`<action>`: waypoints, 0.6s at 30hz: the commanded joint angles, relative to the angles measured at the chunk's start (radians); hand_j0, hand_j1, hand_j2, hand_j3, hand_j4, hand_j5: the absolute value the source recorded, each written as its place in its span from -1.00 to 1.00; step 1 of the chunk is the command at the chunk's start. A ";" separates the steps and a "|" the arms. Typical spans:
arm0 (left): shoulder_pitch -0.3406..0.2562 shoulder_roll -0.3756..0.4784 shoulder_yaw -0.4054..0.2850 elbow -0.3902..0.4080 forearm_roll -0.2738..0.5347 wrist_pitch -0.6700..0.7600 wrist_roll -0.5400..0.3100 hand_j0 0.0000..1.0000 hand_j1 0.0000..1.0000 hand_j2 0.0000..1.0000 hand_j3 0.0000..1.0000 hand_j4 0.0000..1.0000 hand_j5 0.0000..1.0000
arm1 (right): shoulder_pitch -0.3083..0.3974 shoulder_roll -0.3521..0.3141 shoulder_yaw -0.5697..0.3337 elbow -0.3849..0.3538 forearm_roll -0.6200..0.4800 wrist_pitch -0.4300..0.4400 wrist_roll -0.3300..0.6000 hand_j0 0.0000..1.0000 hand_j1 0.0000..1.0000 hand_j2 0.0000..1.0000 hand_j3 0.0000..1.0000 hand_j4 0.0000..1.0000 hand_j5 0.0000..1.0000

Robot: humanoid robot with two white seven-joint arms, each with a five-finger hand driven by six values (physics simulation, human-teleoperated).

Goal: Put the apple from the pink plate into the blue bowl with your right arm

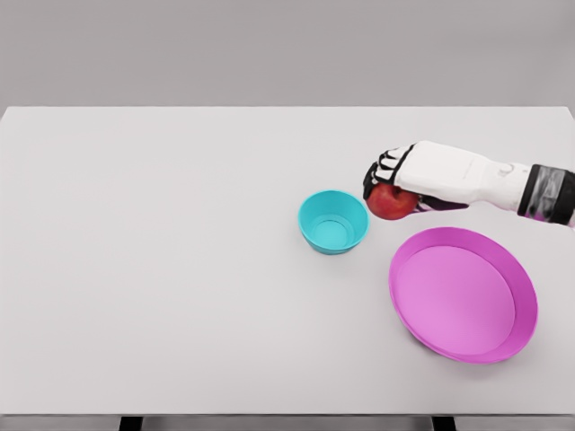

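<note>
My right hand (pixel 384 184) comes in from the right edge and is shut on a red apple (pixel 392 203), which hangs above the table just right of the blue bowl (pixel 332 222). The bowl is turquoise and holds nothing. The pink plate (pixel 463 294) lies nearer me at the right, bare inside. The apple sits between bowl and plate, close to the bowl's right rim. My left arm does not show.
A white table (pixel 162 269) spans the whole view, with its front edge at the bottom. Wide bare surface lies to the left of the bowl. Grey wall stands behind.
</note>
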 commanded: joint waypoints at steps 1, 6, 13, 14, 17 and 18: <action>-0.002 0.000 0.000 0.000 0.000 0.000 0.000 1.00 1.00 1.00 1.00 1.00 1.00 | -0.005 0.050 0.010 0.024 0.014 0.003 0.003 -0.14 -0.14 -0.14 -0.14 -0.14 -0.14; 0.000 0.000 0.000 0.000 0.000 0.000 0.000 1.00 1.00 1.00 1.00 1.00 1.00 | -0.089 0.120 0.119 0.117 0.036 0.003 0.003 -0.13 -0.13 -0.13 -0.13 -0.13 -0.13; 0.000 0.000 0.000 0.000 0.000 0.000 0.000 1.00 1.00 1.00 1.00 1.00 1.00 | -0.138 0.180 0.205 0.214 0.068 0.003 0.003 -0.12 -0.12 -0.12 -0.12 -0.12 -0.12; -0.002 0.000 0.000 0.000 0.000 0.000 0.000 1.00 1.00 1.00 1.00 1.00 1.00 | -0.141 0.180 0.205 0.219 0.070 0.003 0.003 -0.12 -0.12 -0.12 -0.12 -0.12 -0.12; -0.002 0.000 0.000 0.000 0.000 0.000 0.000 1.00 1.00 1.00 1.00 1.00 1.00 | -0.141 0.182 0.207 0.219 0.070 0.003 0.003 -0.11 -0.11 -0.11 -0.11 -0.11 -0.11; -0.002 0.000 0.000 0.000 0.000 0.000 0.000 1.00 1.00 1.00 1.00 1.00 1.00 | -0.141 0.182 0.208 0.222 0.070 0.003 0.003 0.03 0.03 0.03 0.03 0.03 0.03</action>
